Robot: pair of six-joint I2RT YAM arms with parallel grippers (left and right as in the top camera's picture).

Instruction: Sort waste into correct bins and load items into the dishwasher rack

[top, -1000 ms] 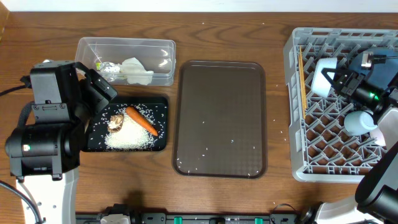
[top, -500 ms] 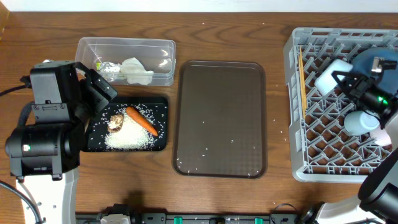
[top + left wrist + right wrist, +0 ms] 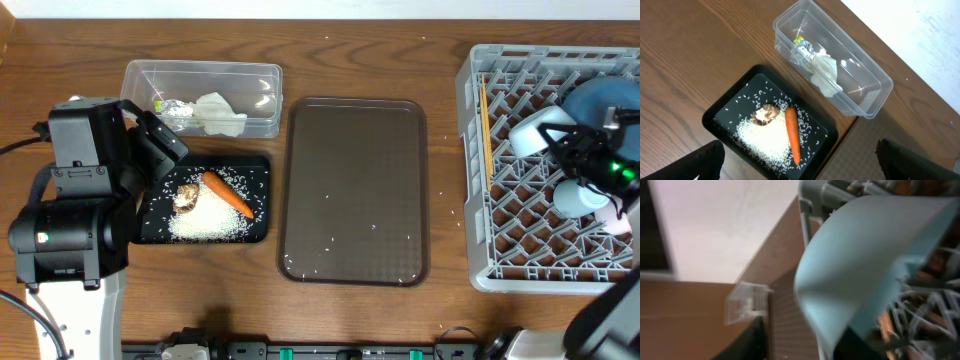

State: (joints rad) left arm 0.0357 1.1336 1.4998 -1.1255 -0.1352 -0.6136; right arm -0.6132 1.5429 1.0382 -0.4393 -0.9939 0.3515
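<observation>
My right gripper (image 3: 568, 142) is by the cup (image 3: 534, 134), which leans among the rack's (image 3: 520, 272) pegs, probably for support; its jaws are unclear. My left gripper (image 3: 802, 165) gapes.

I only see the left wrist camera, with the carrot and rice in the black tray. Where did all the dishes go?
Observer: The overhead view shows them in the grey dishwasher rack, far over on the robot's right.
Operator: Are the chopsticks in there too?
Observer: Yes, the chopsticks lie along the rack's left side.
Operator: What is the other arm doing?
Observer: The right end effector is over the rack, right beside a tilted light-blue cup. I cannot tell whether it is gripping the cup.
</observation>
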